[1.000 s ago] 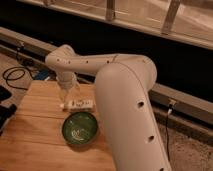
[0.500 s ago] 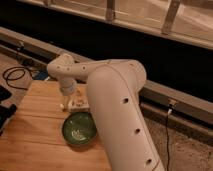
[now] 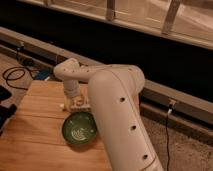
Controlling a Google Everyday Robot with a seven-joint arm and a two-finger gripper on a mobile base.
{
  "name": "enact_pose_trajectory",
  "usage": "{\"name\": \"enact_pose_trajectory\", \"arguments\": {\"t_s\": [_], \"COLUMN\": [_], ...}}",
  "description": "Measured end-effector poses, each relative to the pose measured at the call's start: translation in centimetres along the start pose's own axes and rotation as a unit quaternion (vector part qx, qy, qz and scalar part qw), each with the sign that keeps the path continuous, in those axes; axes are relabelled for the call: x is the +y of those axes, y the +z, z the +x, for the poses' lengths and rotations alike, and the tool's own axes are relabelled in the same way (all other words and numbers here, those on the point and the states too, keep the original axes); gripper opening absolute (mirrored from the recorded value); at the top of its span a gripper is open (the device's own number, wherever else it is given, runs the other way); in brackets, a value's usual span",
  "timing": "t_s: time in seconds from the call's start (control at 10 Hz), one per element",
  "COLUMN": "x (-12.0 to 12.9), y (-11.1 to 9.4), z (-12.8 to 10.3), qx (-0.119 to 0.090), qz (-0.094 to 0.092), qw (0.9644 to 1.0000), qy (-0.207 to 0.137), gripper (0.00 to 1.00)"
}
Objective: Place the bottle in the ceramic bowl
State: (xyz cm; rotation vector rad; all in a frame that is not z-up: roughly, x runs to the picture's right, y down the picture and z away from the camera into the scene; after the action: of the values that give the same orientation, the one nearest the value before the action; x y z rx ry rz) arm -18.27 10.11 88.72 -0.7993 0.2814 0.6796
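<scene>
The ceramic bowl [image 3: 79, 129] is dark green with pale swirl marks inside and sits on the wooden table [image 3: 35, 127]. Just beyond its far rim lies the small cream-white bottle [image 3: 80, 105] on its side. My gripper [image 3: 73, 103] is down at the table right over the bottle's left end, at the end of the white arm [image 3: 112, 100] that reaches in from the right. The arm hides the bottle's right end.
A black cable [image 3: 15, 76] coils on the floor to the left of the table. A raised ledge and dark wall [image 3: 150, 55] run behind it. A small cable and plug [image 3: 170, 107] hang at the right by the ledge.
The arm has come down closer to the table. The gripper has dropped lower onto the bottle beside the bowl. The bowl has not moved.
</scene>
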Motion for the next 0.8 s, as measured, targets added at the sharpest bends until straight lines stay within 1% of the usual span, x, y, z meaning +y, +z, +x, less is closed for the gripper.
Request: {"name": "enact_pose_trajectory", "arguments": {"t_s": [0.1,0.2,0.3,0.4,0.5,0.6,0.7,0.8], "x": [-0.1,0.0,-0.1,-0.1,-0.1,0.1,0.3,0.2], "y": [1.3,2.6,3.0,3.1,2.8,2.3,1.9,1.0], "z": [-0.1,-0.6,-0.7,-0.6,-0.6,-0.7,-0.8,-0.9], "qx": [0.013,0.031,0.039,0.044,0.045,0.043,0.037,0.024], "qz": [-0.005,-0.007,-0.007,-0.007,-0.006,-0.004,-0.005,-0.007], "qw": [0.9999,0.9995,0.9992,0.9989,0.9988,0.9988,0.9990,0.9994], "qy": [-0.003,-0.009,-0.012,-0.015,-0.018,-0.023,-0.025,-0.024], "gripper": [0.65,0.65,0.64,0.58,0.48,0.36,0.27,0.18]}}
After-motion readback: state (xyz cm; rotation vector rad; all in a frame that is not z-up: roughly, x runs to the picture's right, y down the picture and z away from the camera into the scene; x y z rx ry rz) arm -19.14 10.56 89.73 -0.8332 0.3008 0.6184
